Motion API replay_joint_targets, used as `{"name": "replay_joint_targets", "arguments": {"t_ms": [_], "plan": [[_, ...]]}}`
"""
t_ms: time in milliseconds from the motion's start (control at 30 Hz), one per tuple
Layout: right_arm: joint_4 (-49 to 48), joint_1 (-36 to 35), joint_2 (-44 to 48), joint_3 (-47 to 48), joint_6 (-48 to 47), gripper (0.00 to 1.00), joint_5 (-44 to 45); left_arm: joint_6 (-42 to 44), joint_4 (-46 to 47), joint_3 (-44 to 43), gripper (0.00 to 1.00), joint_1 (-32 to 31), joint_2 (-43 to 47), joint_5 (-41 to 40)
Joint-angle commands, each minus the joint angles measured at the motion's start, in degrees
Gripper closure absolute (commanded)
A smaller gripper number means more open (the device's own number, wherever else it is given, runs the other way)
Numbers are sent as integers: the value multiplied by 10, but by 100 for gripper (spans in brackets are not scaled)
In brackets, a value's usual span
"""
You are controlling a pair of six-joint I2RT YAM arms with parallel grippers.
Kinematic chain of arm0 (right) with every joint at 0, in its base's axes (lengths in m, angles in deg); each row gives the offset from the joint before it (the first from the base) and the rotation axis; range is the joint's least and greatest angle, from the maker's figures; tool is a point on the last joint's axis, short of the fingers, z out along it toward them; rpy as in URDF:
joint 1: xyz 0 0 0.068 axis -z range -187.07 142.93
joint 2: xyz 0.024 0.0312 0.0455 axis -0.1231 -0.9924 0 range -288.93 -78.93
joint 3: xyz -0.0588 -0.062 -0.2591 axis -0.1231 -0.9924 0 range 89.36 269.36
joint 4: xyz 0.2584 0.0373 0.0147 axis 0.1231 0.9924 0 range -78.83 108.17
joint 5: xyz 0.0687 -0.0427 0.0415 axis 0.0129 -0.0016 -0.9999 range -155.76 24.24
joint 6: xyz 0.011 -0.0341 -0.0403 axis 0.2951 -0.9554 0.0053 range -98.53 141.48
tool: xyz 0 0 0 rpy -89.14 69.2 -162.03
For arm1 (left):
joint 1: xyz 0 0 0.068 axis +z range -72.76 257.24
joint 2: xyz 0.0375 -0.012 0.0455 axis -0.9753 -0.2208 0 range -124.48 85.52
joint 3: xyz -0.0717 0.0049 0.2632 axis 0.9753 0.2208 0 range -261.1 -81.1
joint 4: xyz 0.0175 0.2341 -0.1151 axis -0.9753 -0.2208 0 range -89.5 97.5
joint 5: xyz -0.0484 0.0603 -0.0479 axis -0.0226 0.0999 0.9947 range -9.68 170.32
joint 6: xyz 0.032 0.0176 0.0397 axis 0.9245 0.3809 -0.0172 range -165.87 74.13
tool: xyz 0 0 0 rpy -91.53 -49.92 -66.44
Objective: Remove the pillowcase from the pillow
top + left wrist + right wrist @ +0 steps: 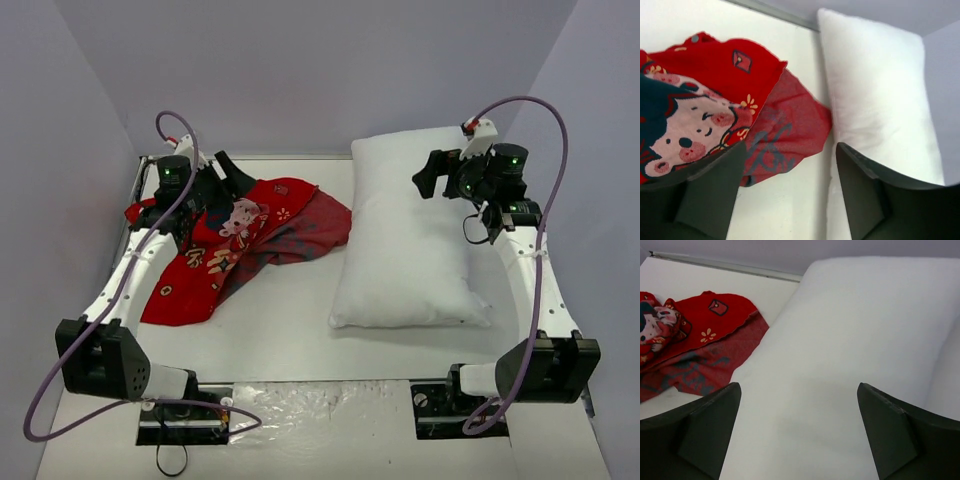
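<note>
The red pillowcase [235, 245] lies crumpled and flat on the left half of the table, cartoon print up, its duller inside showing at the right edge. It also shows in the left wrist view [715, 105] and the right wrist view [695, 347]. The white pillow [410, 235] lies bare on the right half, fully outside the case, its left edge just touching the case's corner; it fills the right wrist view [850, 355] and shows in the left wrist view [880, 90]. My left gripper [225, 175] is open and empty above the case's far part [790, 165]. My right gripper [432, 175] is open and empty above the pillow's far end [797, 395].
The white table [270, 330] is walled by grey panels at the back and sides. A metal rail [260, 156] runs along the far edge. The arm bases and loose purple cables [70, 420] sit at the near edge.
</note>
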Motion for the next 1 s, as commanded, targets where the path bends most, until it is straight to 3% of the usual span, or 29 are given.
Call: {"name": "replay_joint_targets", "arguments": {"t_ms": [0,33,67,267,433,633,800,967], "plan": [[70,8,42,63,-109,0,11,33,-22,-58,27,-4,47,-3],[88,11,49,67,-106,0,27,46,-27,-64,19,-6,61,-9],[96,25,63,70,-102,0,37,56,-40,-75,3,-10,70,-28],[163,70,102,67,-112,0,99,153,-109,-63,6,-76,148,-126],[216,80,112,61,-153,0,157,160,-105,3,6,-83,235,-127],[218,85,122,64,-116,0,224,162,-126,61,6,-83,299,-127],[211,85,122,68,-77,0,293,155,-127,85,6,-83,317,-116],[200,85,126,68,-85,0,295,153,-111,89,6,-83,308,-101]]}}
